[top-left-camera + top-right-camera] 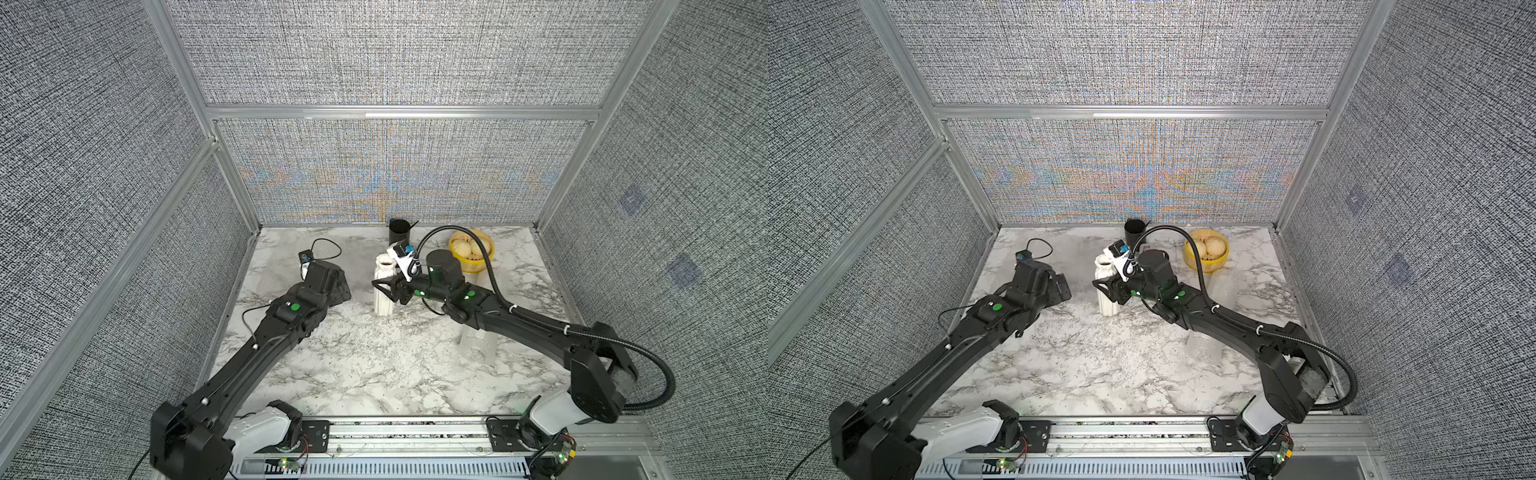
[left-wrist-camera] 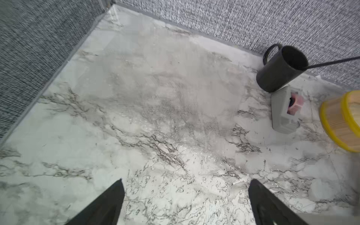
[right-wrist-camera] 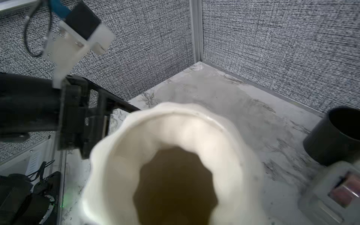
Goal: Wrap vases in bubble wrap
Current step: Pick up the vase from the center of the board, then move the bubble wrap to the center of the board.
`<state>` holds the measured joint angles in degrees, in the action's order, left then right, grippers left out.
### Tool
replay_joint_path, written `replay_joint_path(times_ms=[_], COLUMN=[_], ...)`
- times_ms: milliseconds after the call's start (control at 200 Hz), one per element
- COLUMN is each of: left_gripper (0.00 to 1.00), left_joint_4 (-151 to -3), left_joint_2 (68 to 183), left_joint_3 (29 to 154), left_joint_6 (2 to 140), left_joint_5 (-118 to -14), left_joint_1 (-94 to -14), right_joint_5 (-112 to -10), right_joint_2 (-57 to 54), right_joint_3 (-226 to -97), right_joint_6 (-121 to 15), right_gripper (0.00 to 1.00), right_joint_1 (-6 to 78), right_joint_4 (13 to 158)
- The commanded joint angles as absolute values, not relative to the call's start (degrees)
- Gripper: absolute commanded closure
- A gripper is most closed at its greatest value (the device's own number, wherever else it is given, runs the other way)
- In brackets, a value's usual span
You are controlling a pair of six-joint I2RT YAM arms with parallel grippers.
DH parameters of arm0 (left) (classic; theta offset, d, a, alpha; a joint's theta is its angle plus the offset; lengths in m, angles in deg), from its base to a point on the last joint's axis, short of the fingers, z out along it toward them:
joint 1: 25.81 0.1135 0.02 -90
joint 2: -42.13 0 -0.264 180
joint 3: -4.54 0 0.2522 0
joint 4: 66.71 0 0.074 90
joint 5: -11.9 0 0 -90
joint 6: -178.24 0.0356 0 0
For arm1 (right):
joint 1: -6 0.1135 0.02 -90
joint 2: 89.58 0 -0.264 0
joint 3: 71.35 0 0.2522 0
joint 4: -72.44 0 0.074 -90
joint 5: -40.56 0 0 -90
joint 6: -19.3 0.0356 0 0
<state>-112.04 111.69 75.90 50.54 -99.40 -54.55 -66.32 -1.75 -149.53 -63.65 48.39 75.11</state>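
Note:
The tall white ribbed vase (image 1: 383, 301) (image 1: 1105, 305) stands upright at mid-table. My right gripper (image 1: 384, 286) (image 1: 1105, 287) reaches in from the right at mid-height, one finger on each side of the vase, and is shut on it. In the right wrist view the scalloped rim (image 3: 175, 120) fills the frame and hides the jaws. A clear sheet of bubble wrap (image 2: 155, 91) (image 1: 1077, 259) lies flat at the back left. Over it hangs my left gripper (image 2: 186, 181) (image 1: 340, 286), wide open and empty. A translucent bubble wrap bundle (image 1: 478, 345) (image 1: 1202, 351) lies under my right forearm; its contents are hidden.
A black cup (image 1: 399, 230) (image 2: 280, 68) stands by the back wall. Beside it is a small grey box (image 2: 284, 113) with something pink inside. A yellow basket (image 1: 473, 266) (image 1: 1204, 264) of round items sits at the back right. Fabric walls close in three sides.

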Motion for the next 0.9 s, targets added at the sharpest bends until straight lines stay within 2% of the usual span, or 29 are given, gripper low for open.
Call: replay_joint_path(times_ms=[0, 215, 465, 565, 715, 896], left_gripper=[0.01, 0.05, 0.19, 0.24, 0.24, 0.24], left_joint_4=[-108.02, -110.63, -114.32, -114.69, -116.37, -115.81], left_joint_2=[118.69, 137.16, 151.29, 154.36, 159.41, 159.55], left_joint_3=[78.16, 89.36, 97.85, 99.96, 103.51, 101.36], left_joint_6=[52.16, 54.99, 57.08, 58.26, 59.75, 59.62], left_joint_5=[-93.48, -89.53, -89.66, -90.14, -89.04, -86.42], left_joint_1=[-54.2, -54.12, -54.51, -55.24, -55.77, -56.96], right_joint_5=[-65.79, -66.04, -71.04, -72.0, -72.86, -74.03], right_joint_2=[-4.64, -8.82, -9.83, -10.37, -10.73, -10.9], right_joint_3=[-149.97, -153.06, -157.23, -157.62, -158.87, -159.88], right_joint_6=[-60.67, -58.46, -54.1, -53.56, -53.03, -52.55], right_gripper=[0.86, 0.86, 0.87, 0.88, 0.88, 0.9], right_joint_1=[46.81, 43.33, 39.98, 39.9, 39.73, 39.49], right_joint_4=[79.17, 86.7, 90.85, 90.43, 90.66, 90.79])
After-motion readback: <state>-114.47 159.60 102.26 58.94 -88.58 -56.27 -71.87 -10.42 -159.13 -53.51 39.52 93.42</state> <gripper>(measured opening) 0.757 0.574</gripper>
